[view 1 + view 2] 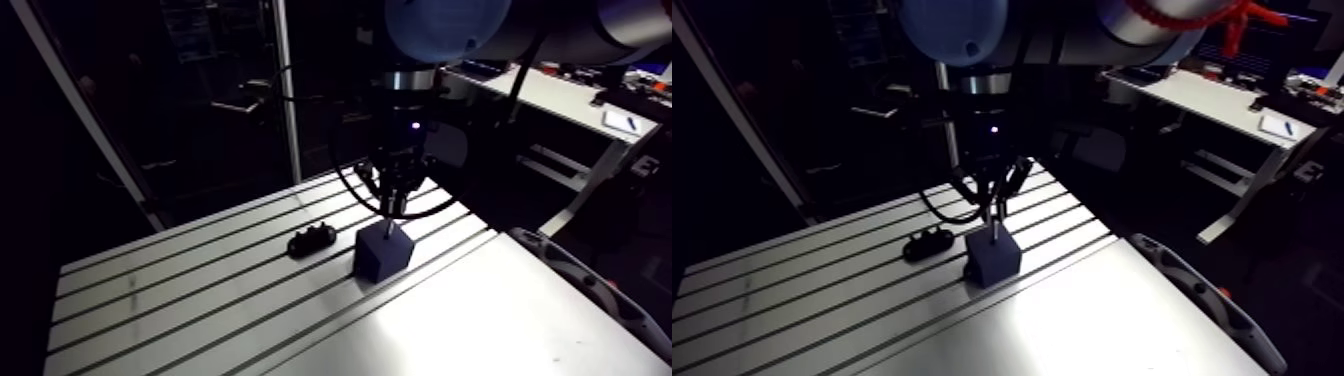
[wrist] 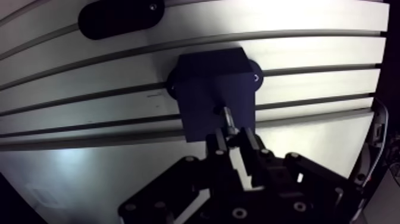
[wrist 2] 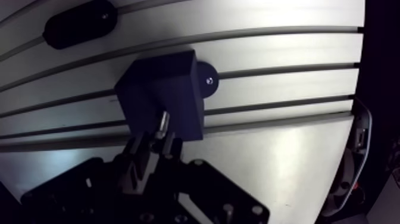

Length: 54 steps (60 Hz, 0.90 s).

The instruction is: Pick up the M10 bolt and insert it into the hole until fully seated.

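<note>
Standing nearly upright just right of the frame's centre in the arm view, the M10 bolt (image 1: 388, 228) was seen clamped between the fingers of the gripper (image 2: 233, 142), its lower end met by the top face of the dark blue block (image 2: 214, 89). Whether the tip had entered the hole could not be told; most of the pale shank was left showing above the block. In the wrist view the bolt was flanked by the two fingertips (image 2: 217, 143), which were closed on its upper part, with the block directly ahead of them. The block was set on the slotted aluminium table (image 1: 200, 310), across one of its grooves, and a rounded base tab (image 2: 256, 77) carrying a small screw was shown at one side of it. A black oblong piece (image 1: 311, 240) was laid on the table just left of the block in the arm view, near it but apart. A grey curved part (image 1: 585, 285) was caught at the table's edge in the lower right of the frame, well apart from the block.
</note>
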Each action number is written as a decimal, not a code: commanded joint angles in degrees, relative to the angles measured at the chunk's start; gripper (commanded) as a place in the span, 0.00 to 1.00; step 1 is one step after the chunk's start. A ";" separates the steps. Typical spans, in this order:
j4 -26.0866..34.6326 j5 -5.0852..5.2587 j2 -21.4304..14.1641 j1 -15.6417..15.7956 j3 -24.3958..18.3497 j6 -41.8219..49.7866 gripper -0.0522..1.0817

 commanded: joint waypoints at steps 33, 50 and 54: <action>0.06 0.34 0.06 0.21 0.25 0.02 1.00; 0.14 0.17 -0.02 0.21 0.36 0.02 1.00; 0.14 0.16 -0.02 0.21 0.36 0.02 1.00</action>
